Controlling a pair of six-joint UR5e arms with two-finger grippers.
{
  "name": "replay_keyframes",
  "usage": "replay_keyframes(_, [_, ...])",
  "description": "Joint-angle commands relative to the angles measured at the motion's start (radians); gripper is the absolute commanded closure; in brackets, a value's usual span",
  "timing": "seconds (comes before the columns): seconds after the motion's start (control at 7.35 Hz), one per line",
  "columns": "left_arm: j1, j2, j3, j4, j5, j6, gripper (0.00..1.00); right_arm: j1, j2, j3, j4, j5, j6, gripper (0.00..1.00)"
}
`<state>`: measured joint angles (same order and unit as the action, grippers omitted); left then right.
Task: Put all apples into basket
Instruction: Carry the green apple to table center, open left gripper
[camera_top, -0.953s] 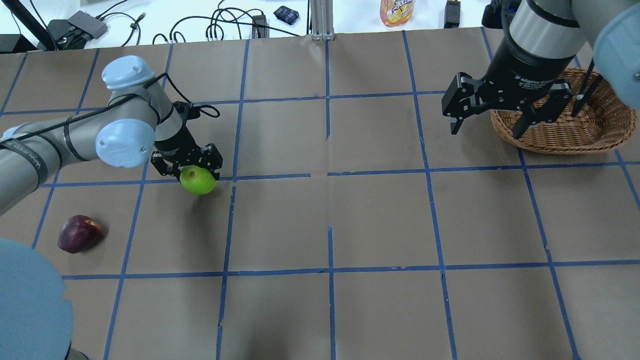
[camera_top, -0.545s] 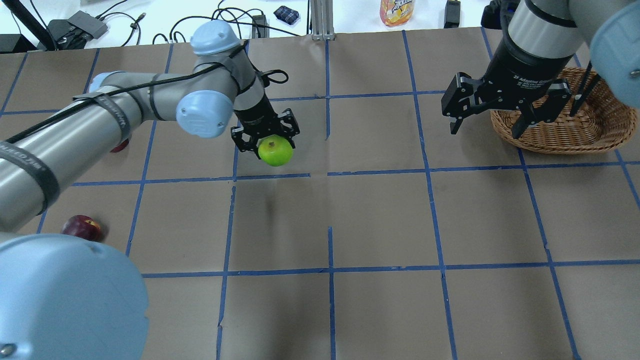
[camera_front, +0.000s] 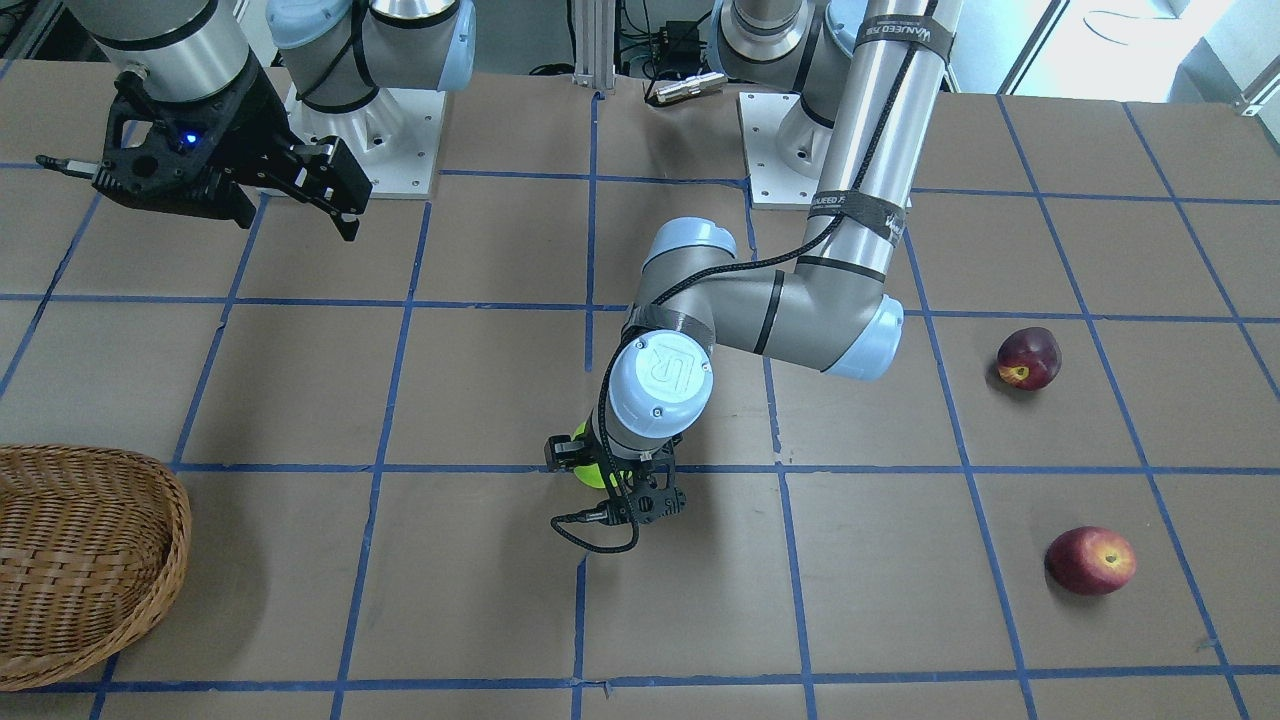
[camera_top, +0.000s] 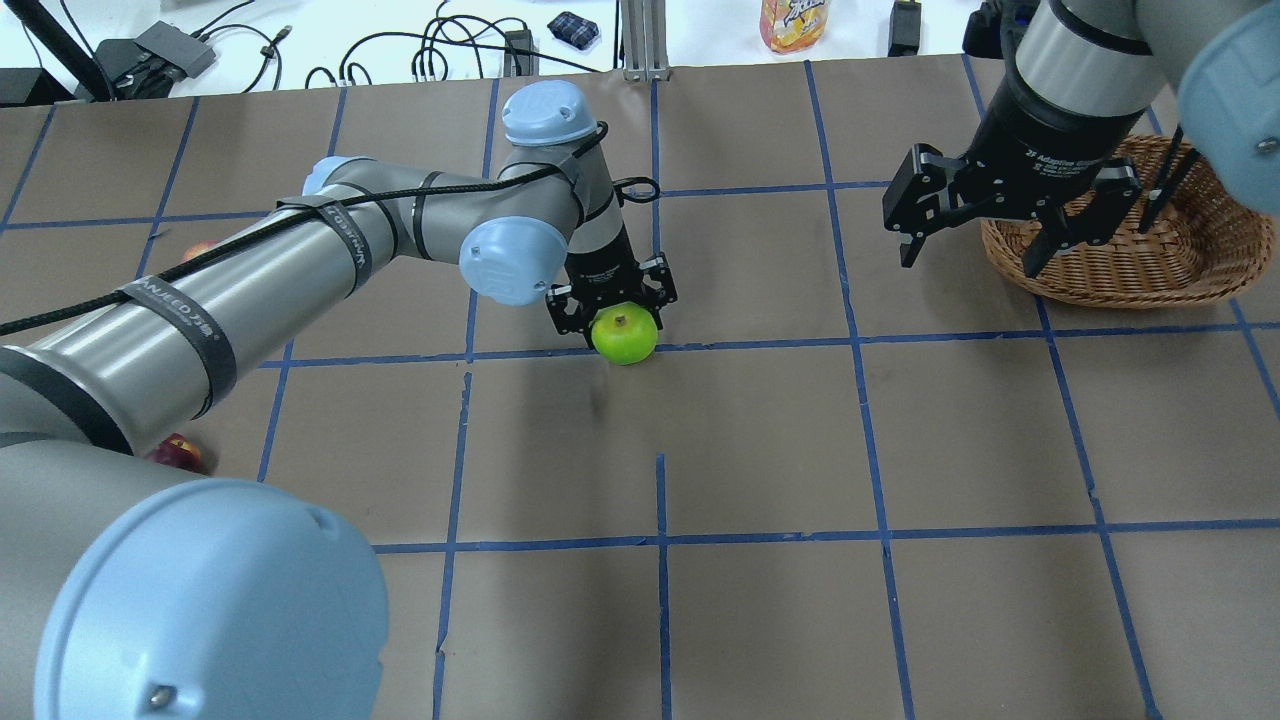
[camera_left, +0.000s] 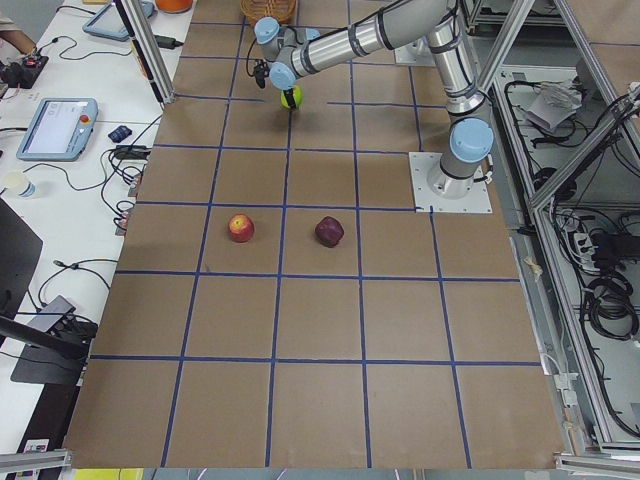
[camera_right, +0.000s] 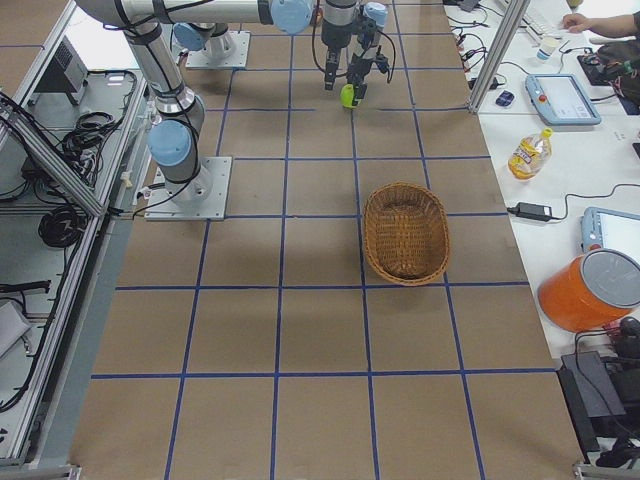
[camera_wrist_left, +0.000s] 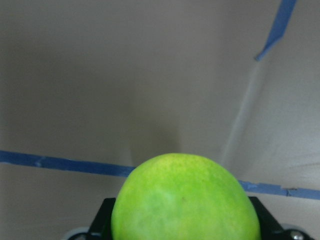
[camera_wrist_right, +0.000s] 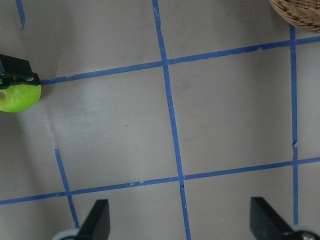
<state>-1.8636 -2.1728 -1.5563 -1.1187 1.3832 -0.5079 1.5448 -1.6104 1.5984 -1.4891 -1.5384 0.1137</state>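
Observation:
My left gripper (camera_top: 615, 322) is shut on the lime-green apple (camera_top: 624, 336) and holds it a little above the table's middle; the apple fills the bottom of the left wrist view (camera_wrist_left: 185, 200) and shows at the left edge of the right wrist view (camera_wrist_right: 19, 97). The maroon apple (camera_front: 1028, 358) and the red apple (camera_front: 1090, 560) lie on the table at my left side, mostly hidden by my left arm in the overhead view. The wicker basket (camera_top: 1200, 270) stands at the far right and holds no apple. My right gripper (camera_top: 970, 262) is open and empty, above the table beside the basket's left rim.
The table is covered in brown paper with a blue tape grid. A juice bottle (camera_top: 795, 22), cables and small devices lie beyond the back edge. The arm bases (camera_front: 360, 150) stand on the robot's side of the table.
My left arm has carried the green apple to the right, from the left part of the table to its middle. The right arm has stayed in place.

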Motion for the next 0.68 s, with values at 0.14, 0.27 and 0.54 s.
replay_keyframes(0.14, [-0.009,0.036,0.011,0.023,0.005,-0.044,0.0,-0.008,0.049,0.0,0.009,-0.006,-0.008,0.0])
replay_keyframes(0.27, [-0.012,0.082,0.018,-0.001,0.014,-0.04,0.0,-0.008,0.094,-0.002,0.012,0.009,-0.006,0.0])
replay_keyframes(0.54, [0.077,0.195,0.013,-0.114,0.103,0.087,0.0,0.003,0.135,-0.015,-0.043,0.009,0.007,0.0])
